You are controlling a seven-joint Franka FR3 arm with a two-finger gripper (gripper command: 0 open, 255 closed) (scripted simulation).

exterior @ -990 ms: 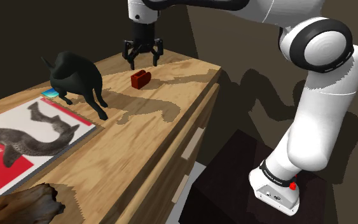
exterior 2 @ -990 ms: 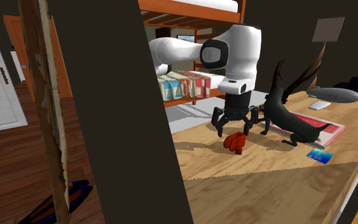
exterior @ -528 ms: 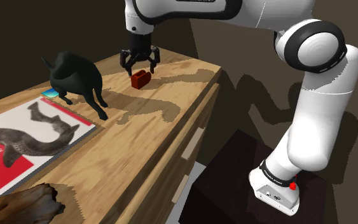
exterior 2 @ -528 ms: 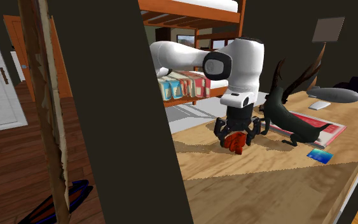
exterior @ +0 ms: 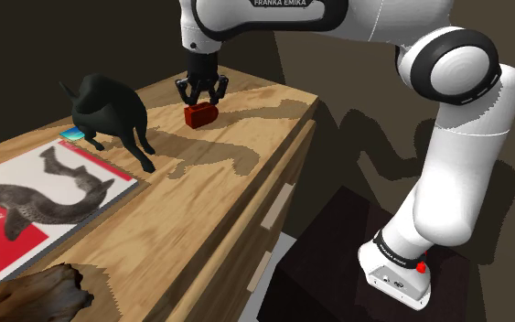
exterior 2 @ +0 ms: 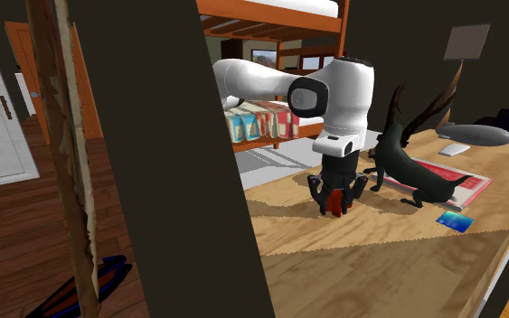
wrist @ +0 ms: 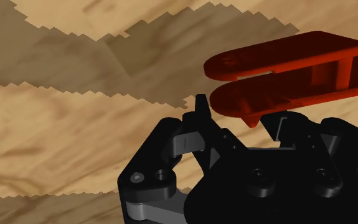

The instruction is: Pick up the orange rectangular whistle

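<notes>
A dark red-orange rectangular whistle lies on the wooden dresser top near its far end. My black gripper stands straight down over it, fingers drawn in against its upper part. The second exterior view has the gripper low on the whistle, which still rests on the wood. Seen from the wrist, the whistle is a slotted block, and a small tab on its underside sits between the parted fingertips of the gripper.
A black horned animal figure stands close beside the whistle, toward the shoulder view's left. A small blue card and a red and white magazine lie beyond it. A brown rough object sits at the near corner. The dresser edge runs close by.
The gripper came down from above the whistle onto it, and its spread fingers drew in around it. The whistle has turned and shifted slightly on the wood.
</notes>
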